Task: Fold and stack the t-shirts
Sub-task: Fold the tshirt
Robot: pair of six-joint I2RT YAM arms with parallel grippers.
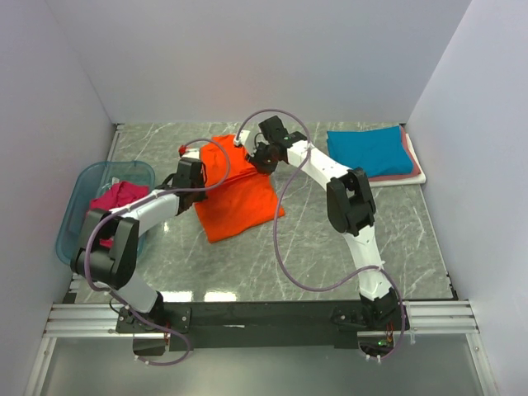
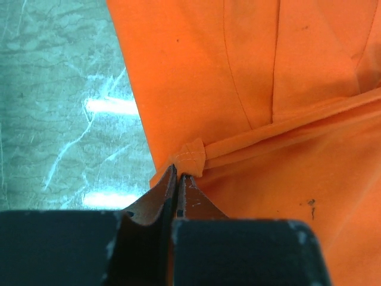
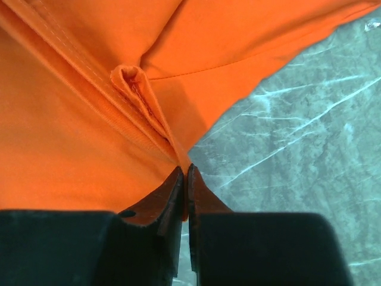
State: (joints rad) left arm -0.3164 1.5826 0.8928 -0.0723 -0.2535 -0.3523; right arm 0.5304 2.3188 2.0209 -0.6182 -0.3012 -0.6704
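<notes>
Where the orange t-shirt ends on each side, a gripper pinches its edge. The left gripper is squeezed tight. A small rolled bit of hem sits right at its tips. The right gripper is almost closed, with only a thin crack between its jaws. Orange cloth shows in that crack, and a puckered fold of hem lies just ahead of the tips.

Out past the left gripper, on its outer side, the grey marble surface is bare. Further that way stands a see-through blue tub with a magenta t-shirt in it. Out past the right gripper there is bare surface too. Beyond that lies a teal t-shirt, folded on top of a pink one and a white one. White walls close in the surface on three sides.

The orange t-shirt lies between the two grippers and spreads back toward the arm bases. It is bright and plain. It looks folded over into a slanted, rough square, with long creases and a doubled seam across it.
</notes>
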